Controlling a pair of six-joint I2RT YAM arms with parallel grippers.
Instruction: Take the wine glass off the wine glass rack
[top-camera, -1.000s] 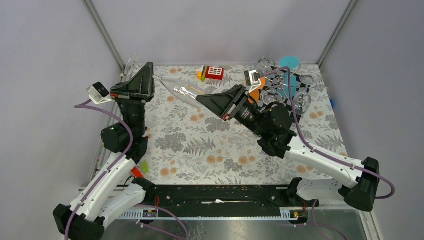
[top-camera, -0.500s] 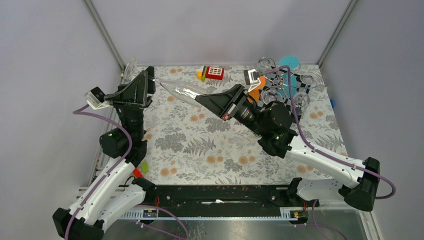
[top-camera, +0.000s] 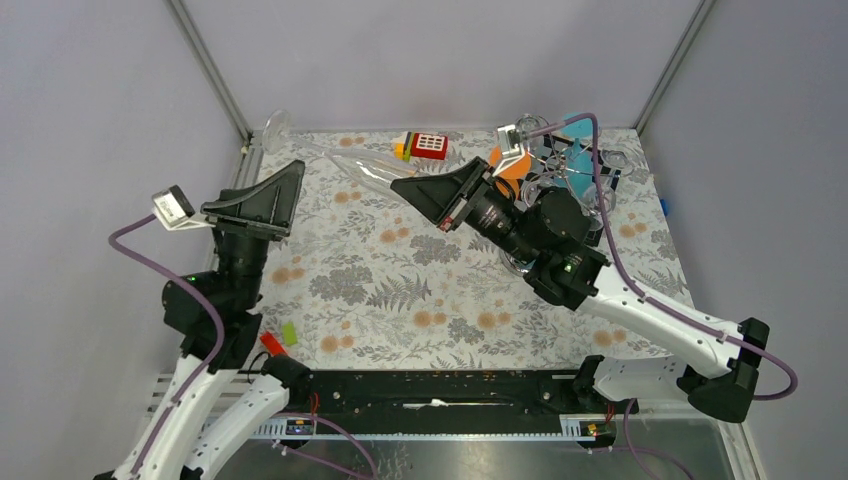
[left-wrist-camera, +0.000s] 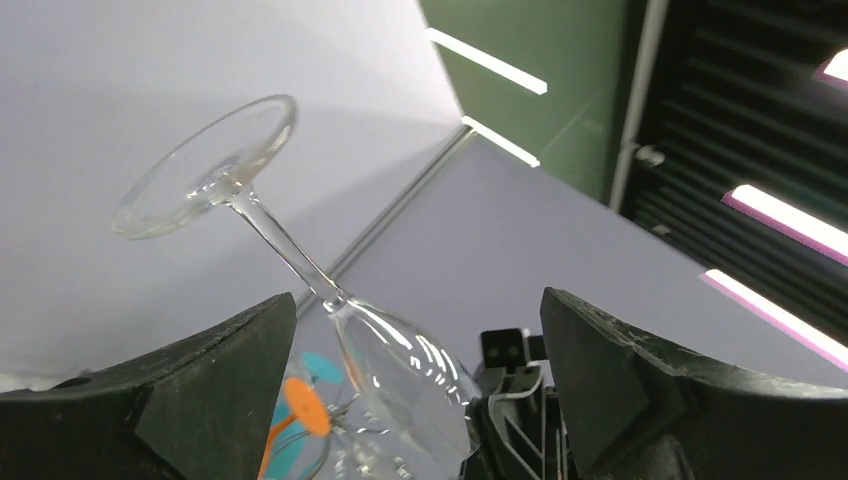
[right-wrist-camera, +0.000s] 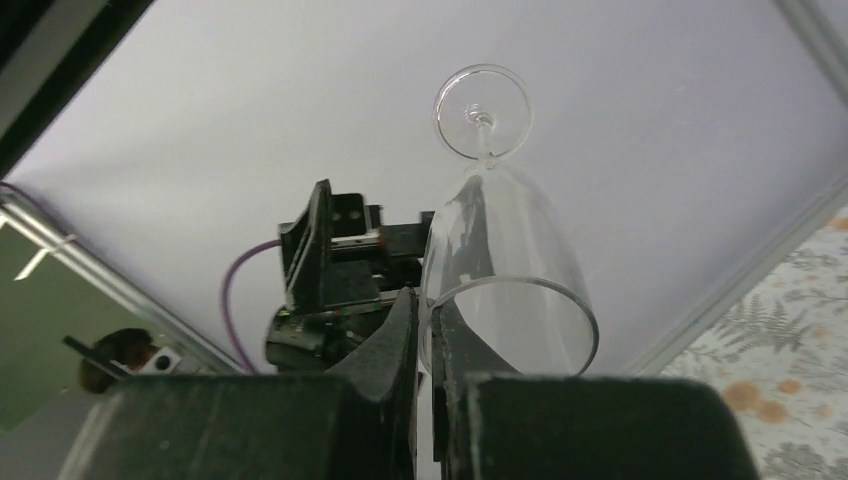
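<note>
Clear wine glass (top-camera: 360, 168) tilted, foot far-left; wine glass rack (top-camera: 572, 165) far-right.

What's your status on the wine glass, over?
Right gripper shut on rim of clear stemmed wine glass. Left gripper open, off the glass. Glass off the chrome wire rack, held on its side above floral-print table. No obstruction seen.

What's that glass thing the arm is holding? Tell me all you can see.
The wine glass is clear, with a round foot, thin stem and long tulip bowl. It hangs tilted nearly on its side, foot toward the back-left corner. The right gripper pinches the bowl's rim, one finger inside, one outside. The open left gripper does not touch it.
</note>
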